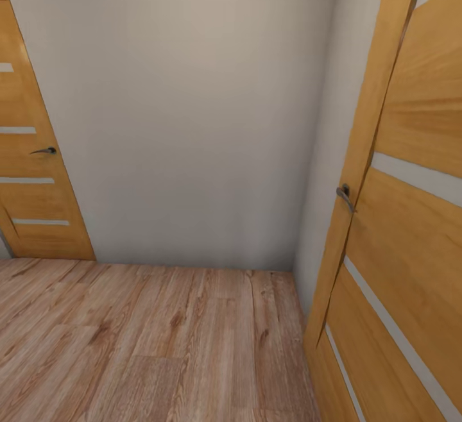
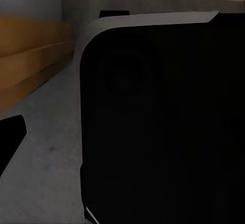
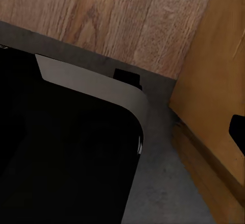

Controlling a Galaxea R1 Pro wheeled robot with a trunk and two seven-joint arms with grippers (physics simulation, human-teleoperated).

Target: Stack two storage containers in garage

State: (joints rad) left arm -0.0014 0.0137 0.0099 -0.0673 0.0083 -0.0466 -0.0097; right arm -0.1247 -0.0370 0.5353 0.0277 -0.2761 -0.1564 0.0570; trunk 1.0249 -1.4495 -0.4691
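The two storage containers are out of view. In the head view I face a plain white wall (image 1: 192, 120) at the end of light wood plank flooring (image 1: 147, 345). The left wrist view looks down on my black, grey-edged base (image 2: 163, 122), with one dark fingertip (image 2: 10, 134) at the picture's edge. The right wrist view looks past the same base (image 3: 61, 147) to wood planks (image 3: 117, 15) and a honey-wood door (image 3: 214, 81), with a dark fingertip (image 3: 238, 129) at the edge. Nothing shows at either fingertip.
A honey-wood door (image 1: 32, 172) with frosted strips stands shut at the left. A second such door (image 1: 410, 217) with a metal handle (image 1: 345, 196) is close on my right, angled along the wall. A dark grey strip (image 3: 168, 183) lies beside my base.
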